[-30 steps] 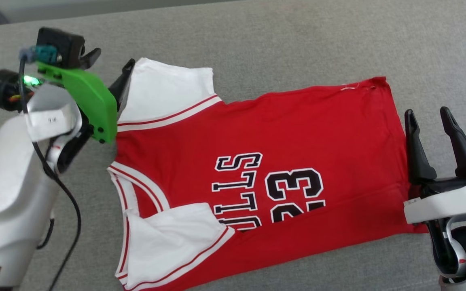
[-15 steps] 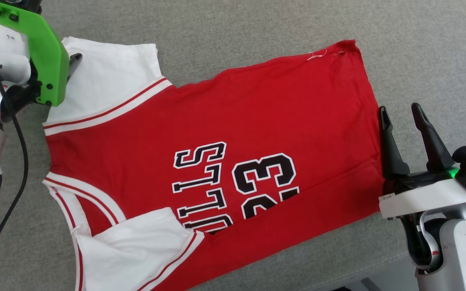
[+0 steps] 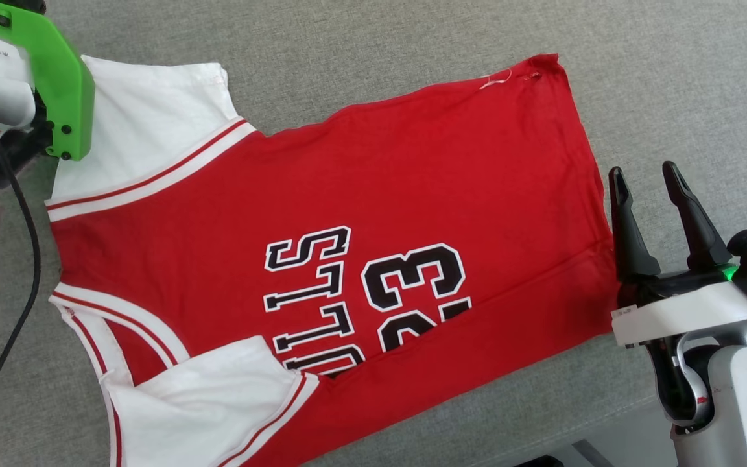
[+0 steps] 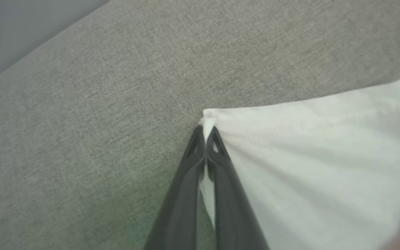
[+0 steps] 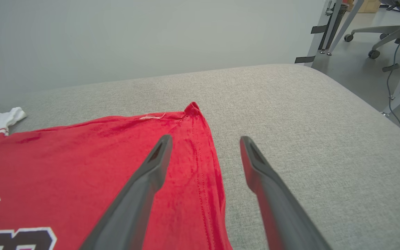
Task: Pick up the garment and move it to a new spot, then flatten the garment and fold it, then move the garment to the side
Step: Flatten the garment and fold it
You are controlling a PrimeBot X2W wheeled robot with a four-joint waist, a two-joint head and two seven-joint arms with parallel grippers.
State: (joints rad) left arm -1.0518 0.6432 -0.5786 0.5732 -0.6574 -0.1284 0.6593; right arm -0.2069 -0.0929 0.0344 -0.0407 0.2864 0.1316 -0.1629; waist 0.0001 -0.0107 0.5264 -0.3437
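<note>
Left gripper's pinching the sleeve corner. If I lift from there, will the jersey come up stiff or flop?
Probably floppy: the jersey lies thin and flat with soft creases, so it should drape from the left gripper. Likely light, but only a small tip of the white sleeve is pinched, so it may slip. The textured grey surface could drag on it.

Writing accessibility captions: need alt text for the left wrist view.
The left gripper has its jaws shut on a white sleeve corner of the garment, which lies on a grey fabric surface. The white cloth spreads toward the view's lower right.
</note>
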